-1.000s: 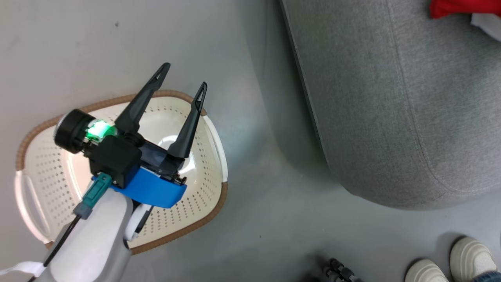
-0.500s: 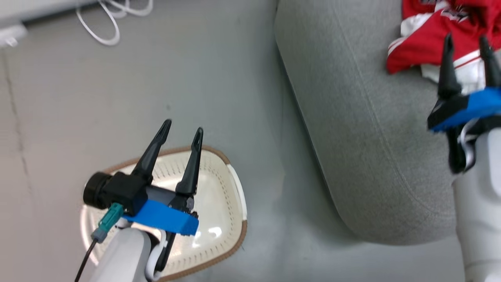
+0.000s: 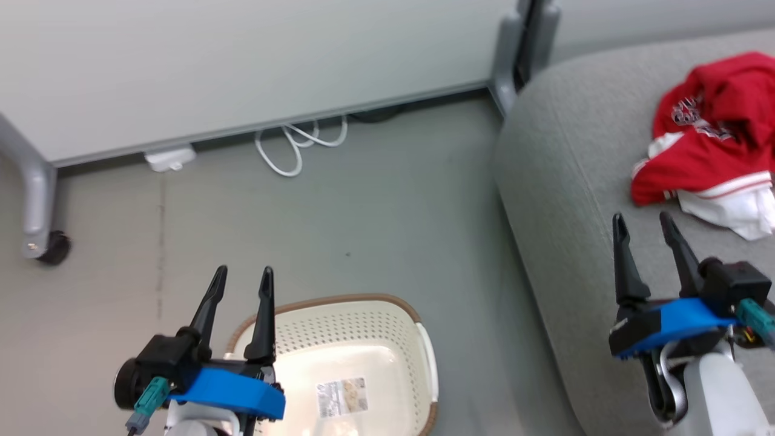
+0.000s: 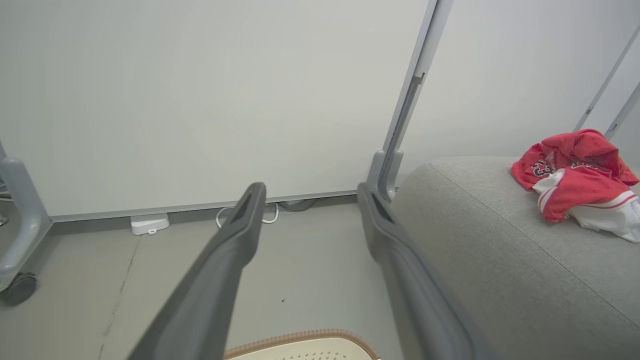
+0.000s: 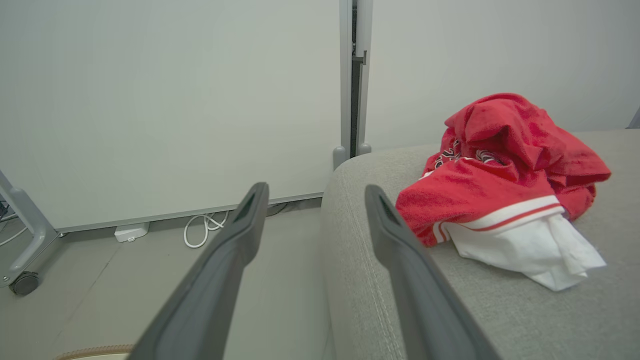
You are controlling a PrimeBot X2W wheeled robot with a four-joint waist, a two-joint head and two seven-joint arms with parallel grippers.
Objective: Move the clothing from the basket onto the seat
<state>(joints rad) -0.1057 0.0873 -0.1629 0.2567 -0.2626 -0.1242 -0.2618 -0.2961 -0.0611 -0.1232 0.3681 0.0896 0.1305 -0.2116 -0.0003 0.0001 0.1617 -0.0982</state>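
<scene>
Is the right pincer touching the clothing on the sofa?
Apart. In the head view, a strip of bare grey sofa shows between the open right pincer and the near edge of the clothing.

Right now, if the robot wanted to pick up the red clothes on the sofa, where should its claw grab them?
I'd grab the bunched red hump on top of the clothing, coming down from above. It lies crumpled on the seat, so that raised fold gives something to pinch; the white edge hugs the cushion. The open right claw is nearer.
</scene>
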